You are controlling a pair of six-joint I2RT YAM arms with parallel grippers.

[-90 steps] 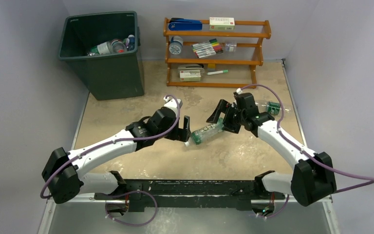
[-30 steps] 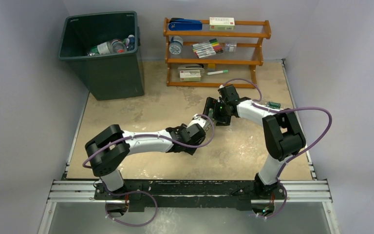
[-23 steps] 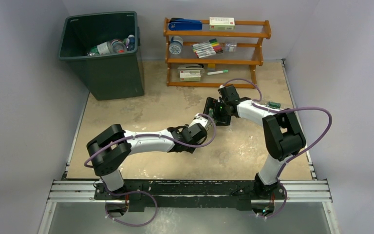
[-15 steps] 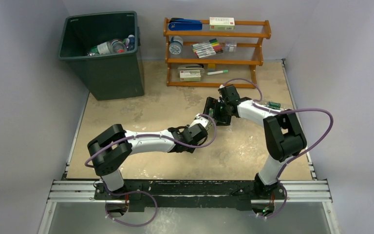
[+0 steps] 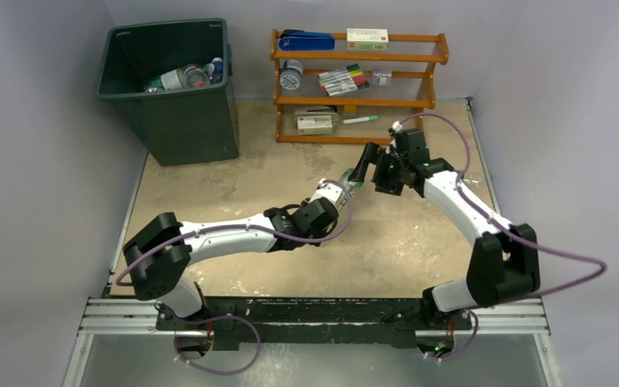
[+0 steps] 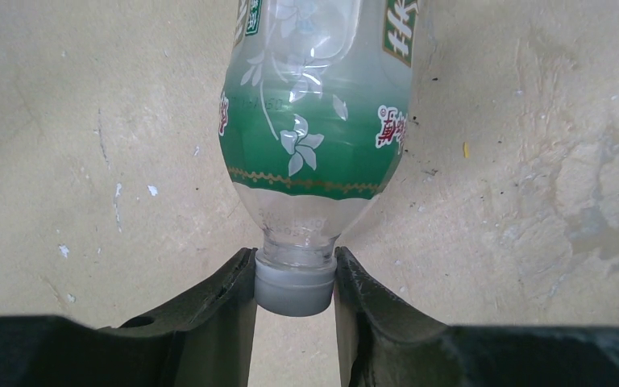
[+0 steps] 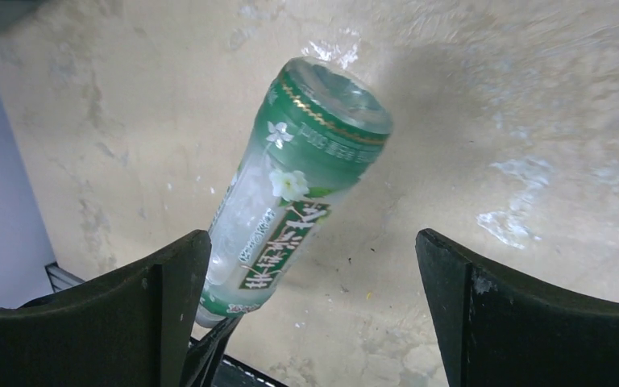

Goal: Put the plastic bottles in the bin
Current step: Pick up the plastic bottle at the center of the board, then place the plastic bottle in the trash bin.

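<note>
Item: green-labelled plastic bottle [image 6: 314,121], mid-worktop [image 5: 250,173], apparently lifted. Holder: left pincer [image 6: 294,278], clamped on its cap for carrying. At 1 o'clock: right pincer [image 7: 310,246], fingers wide apart, not gripping. At 10 o'clock: bin [image 5: 169,121], containing other bottles [image 5: 185,78].

The table [image 5: 234,173] is surfaced in beige and is found worn, with pale stains and glossy patches noted across its middle. The same blotching is recorded in both wrist views, along with small dark specks. A bin [image 5: 185,121] is stood at the far left corner. A rack [image 5: 355,139] is set against the far edge, right of the bin and apart from it. A dark rail [image 5: 314,308] is fixed along the near edge.
</note>
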